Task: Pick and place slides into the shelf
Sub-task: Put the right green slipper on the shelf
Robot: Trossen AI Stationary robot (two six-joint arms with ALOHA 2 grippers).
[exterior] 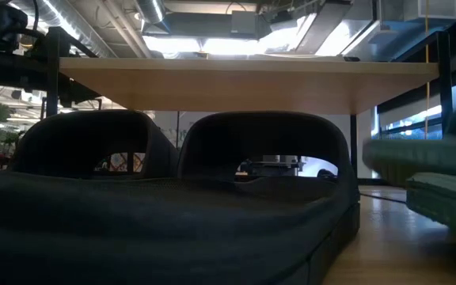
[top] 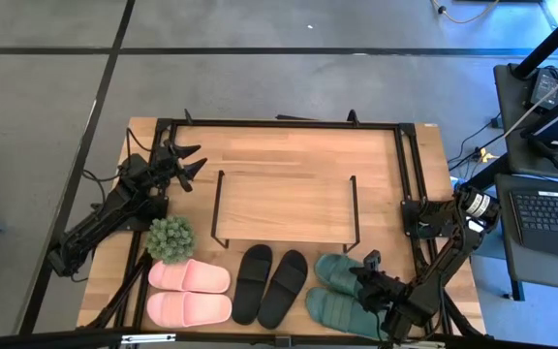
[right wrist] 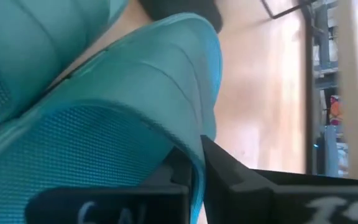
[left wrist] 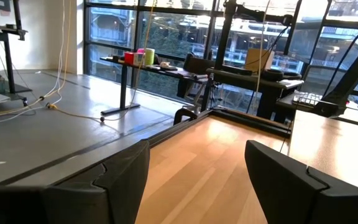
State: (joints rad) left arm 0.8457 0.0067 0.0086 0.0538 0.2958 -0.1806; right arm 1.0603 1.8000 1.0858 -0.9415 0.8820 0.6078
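1. The table (top: pixel 289 145) carries everything; the shelf (top: pixel 284 199) stands at its middle, nothing on its top board.
2. In front of the shelf lie the black slides (top: pixel 270 284), with the pink slides (top: pixel 190 292) to one side by a small plant (top: pixel 170 237).
3. The green slides (top: pixel 342 296) lie on the black pair's other side, partly hidden by the right arm.
4. The right gripper (right wrist: pixel 197 163) is pressed together on a green slide's strap edge.
5. The left gripper (top: pixel 192 165), spread and holding nothing, waits beside the shelf.
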